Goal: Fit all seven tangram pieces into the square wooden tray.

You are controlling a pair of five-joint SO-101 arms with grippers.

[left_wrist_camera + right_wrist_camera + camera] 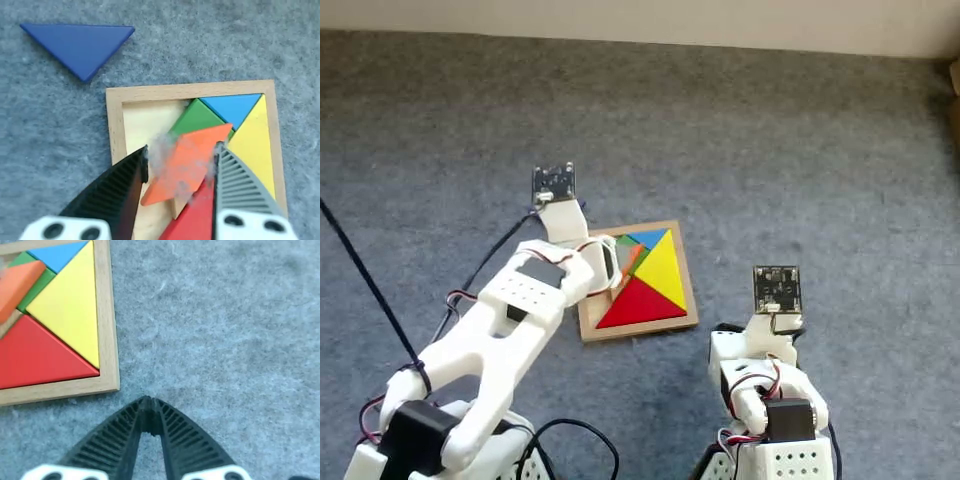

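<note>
Square wooden tray (686, 290) on the grey carpet (820, 150), partly filled: yellow triangle (252, 145), red triangle (40, 352), light-blue triangle (232, 106) and green piece (197, 120) are seated. Left claw (181, 149) pinches the orange parallelogram (185, 167), tilted over the bare slot at the tray's 9 o'clock side in the high view. A dark-blue triangle (80, 42) lies off the tray; a seventh piece cannot be made out. Right claw (149, 410), pressed together, rests at 4 o'clock of the tray, well apart.

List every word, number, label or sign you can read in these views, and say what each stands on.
None can be read. The wooden tray, the orange piece in the left claw and the blue triangle on the carpet bear no print. The wrist circuit boards show marks too small to read.
</note>
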